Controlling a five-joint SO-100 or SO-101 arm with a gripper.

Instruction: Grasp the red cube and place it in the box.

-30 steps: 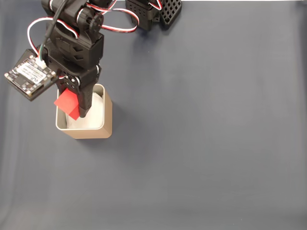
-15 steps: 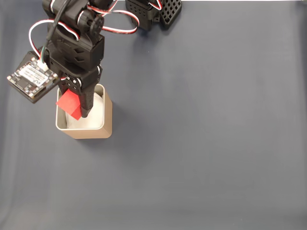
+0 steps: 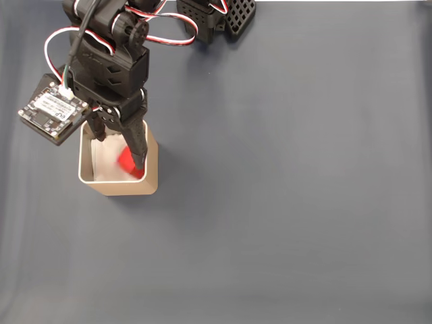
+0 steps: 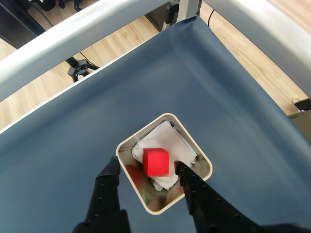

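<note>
The gripper (image 4: 146, 167) hangs spread wide over the box (image 4: 201, 177), the red cube (image 4: 156, 162) free inside on the white lining (image 4: 167, 141). A careless lift could clip the rim.

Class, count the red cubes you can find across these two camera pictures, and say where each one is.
1. The red cube is inside the box, over the white lining, between the spread fingers. The fixed view shows it beside a finger. The arm might hide others.
</note>
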